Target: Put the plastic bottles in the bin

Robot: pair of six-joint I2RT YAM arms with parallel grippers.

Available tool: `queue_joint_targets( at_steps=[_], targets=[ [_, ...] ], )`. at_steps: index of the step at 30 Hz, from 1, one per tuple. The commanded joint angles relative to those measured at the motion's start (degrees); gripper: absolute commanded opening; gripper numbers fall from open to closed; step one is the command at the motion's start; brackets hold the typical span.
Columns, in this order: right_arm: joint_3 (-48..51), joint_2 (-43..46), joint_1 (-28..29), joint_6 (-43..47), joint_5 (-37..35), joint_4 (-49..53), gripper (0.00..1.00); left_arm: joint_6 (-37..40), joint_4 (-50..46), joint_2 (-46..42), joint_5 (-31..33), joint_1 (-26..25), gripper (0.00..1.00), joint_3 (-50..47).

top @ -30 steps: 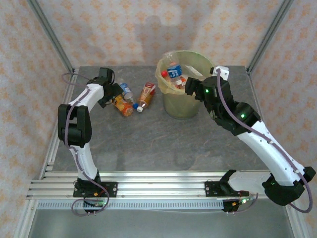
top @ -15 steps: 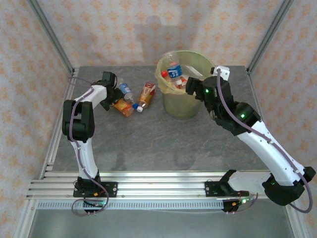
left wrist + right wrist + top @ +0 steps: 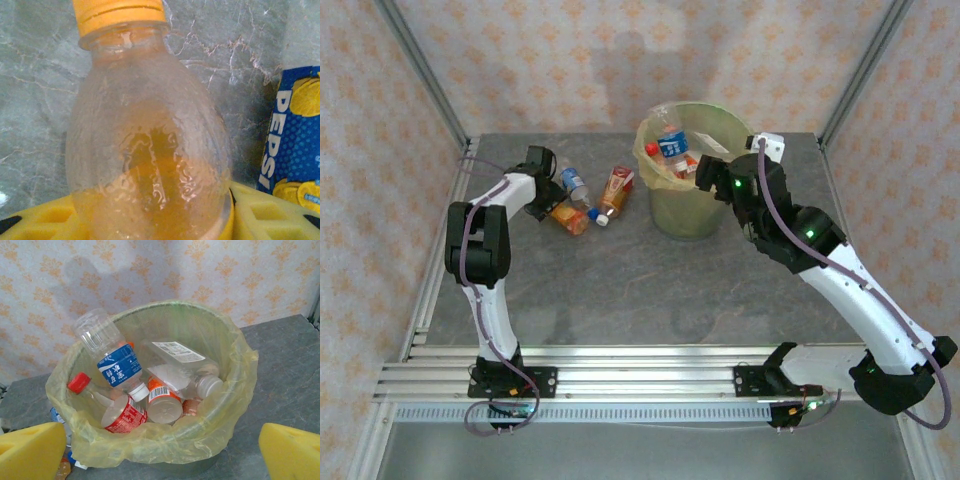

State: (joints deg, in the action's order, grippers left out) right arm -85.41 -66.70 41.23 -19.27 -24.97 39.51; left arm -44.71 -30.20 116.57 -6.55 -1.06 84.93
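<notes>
- From above, the left gripper [image 3: 552, 200] sits on the orange-capped bottle [image 3: 568, 216], which lies on the table [image 3: 620, 290] well left of the bin [image 3: 692, 215]. A blue-labelled bottle [image 3: 576, 185] lies just beside it, so lift straight up before swinging across.
- At the left wrist, the yellow pads [image 3: 272, 217] are closing around that bottle's clear belly. The wall looks thin and slick, so a firm, steady squeeze seems wise.
- At the right wrist, the right gripper [image 3: 160, 452] hangs spread wide before the well-filled bin. Aim the drop past it, at the middle.
</notes>
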Motion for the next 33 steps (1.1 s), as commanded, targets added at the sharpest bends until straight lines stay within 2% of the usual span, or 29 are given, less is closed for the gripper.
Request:
queue_joint_targets(
  at_steps=[1,11,16,20,25,33],
  targets=[
    [0.38,0.23,0.49,0.01,-2.07,0.14,0.99,1.28,-1.52,-4.67,2.83,0.18,0.52,-0.99],
    [0.84,0.15,0.51,0.18,-2.76,-0.72,0.99,2.85,-1.87,-15.53,5.09,-0.03,0.49,-3.47],
    [1.45,0.35,0.51,-0.31,-4.33,-1.09,0.99,5.68,-2.80,-22.88,7.75,-2.42,0.49,-1.59],
    [2.01,0.81,0.48,-0.27,-5.24,-1.32,0.99,8.96,-1.63,-27.93,10.28,-7.68,0.49,2.40],
    [3.50,2.32,0.43,0.23,-5.61,-2.35,0.99,13.65,4.36,-31.69,11.64,-14.71,0.49,8.33],
    [9.86,8.66,0.43,-1.35,-10.65,-6.57,0.99,22.03,16.85,-31.59,10.46,-24.57,0.47,16.51]
  ],
)
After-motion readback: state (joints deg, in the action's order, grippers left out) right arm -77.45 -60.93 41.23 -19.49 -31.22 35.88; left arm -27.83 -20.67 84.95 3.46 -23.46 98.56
